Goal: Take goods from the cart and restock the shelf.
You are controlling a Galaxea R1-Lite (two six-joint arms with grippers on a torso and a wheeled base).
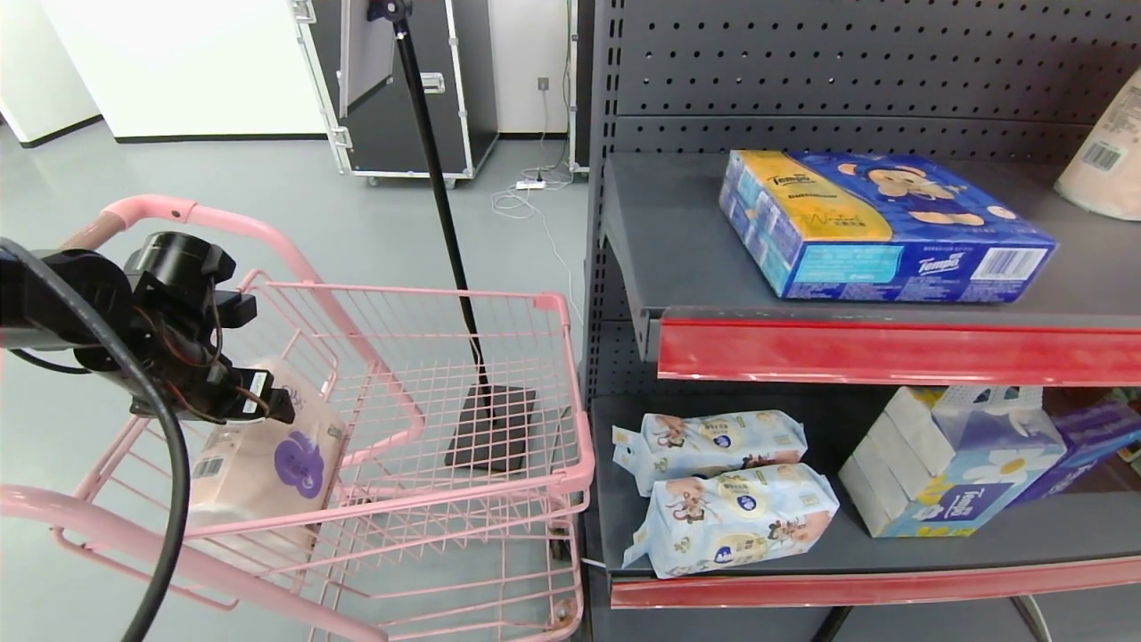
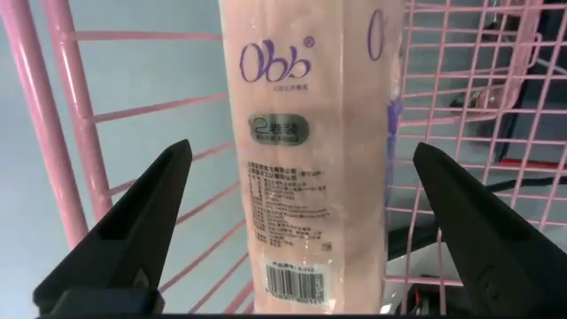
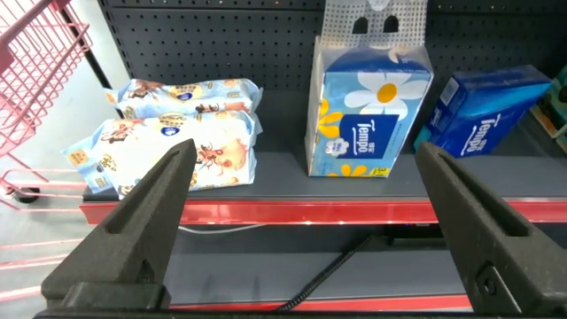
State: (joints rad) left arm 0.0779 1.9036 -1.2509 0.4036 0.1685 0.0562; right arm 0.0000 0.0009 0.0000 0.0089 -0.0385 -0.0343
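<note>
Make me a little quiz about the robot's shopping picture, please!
1. True or false: the pink pack is in the cart.
2. The big box on the upper shelf is mostly: A blue, B green, C black.
3. How many soft cartoon packs lie on the lower shelf, at the end nearest the cart?
Key: 1 true; 2 A; 3 two.

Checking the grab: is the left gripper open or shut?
Open: the left gripper has its black fingers wide apart, either side of the pale pink plastic-wrapped pack.
</note>
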